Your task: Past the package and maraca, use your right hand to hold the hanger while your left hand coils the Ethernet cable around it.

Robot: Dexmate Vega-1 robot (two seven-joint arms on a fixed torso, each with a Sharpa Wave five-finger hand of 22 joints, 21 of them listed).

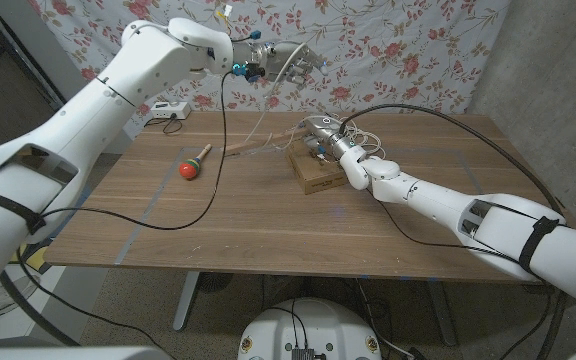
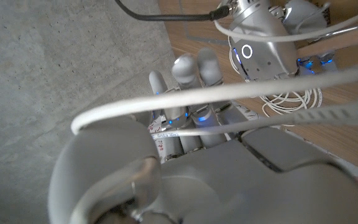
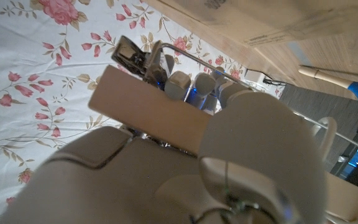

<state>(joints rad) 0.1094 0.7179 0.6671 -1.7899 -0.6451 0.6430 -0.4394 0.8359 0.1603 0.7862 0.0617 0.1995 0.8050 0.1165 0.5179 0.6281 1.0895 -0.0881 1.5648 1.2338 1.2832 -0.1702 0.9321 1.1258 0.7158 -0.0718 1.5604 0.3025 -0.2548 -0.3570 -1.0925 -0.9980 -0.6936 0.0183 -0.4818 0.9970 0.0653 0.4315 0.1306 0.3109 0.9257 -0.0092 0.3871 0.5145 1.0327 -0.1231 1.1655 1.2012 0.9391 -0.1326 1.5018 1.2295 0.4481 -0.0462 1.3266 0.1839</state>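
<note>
My right hand (image 1: 325, 137) grips a wooden hanger (image 3: 146, 114) just above the brown package (image 1: 317, 172) at the table's middle back. White Ethernet cable (image 1: 260, 140) is looped around the hanger, and the coil (image 2: 289, 99) lies by the right hand (image 2: 263, 43). My left hand (image 1: 290, 66) is raised high in front of the curtain and holds the cable (image 2: 185, 96), which runs taut down to the hanger. The maraca (image 1: 192, 166), red-headed with a wooden handle, lies on the table to the left of the package.
A white box (image 1: 168, 110) sits at the table's back left corner. A black cable (image 1: 211, 190) hangs from my left arm and trails over the table's left half. Another black cable (image 1: 468, 125) arcs over the right side. A floral curtain (image 1: 398, 50) hangs behind.
</note>
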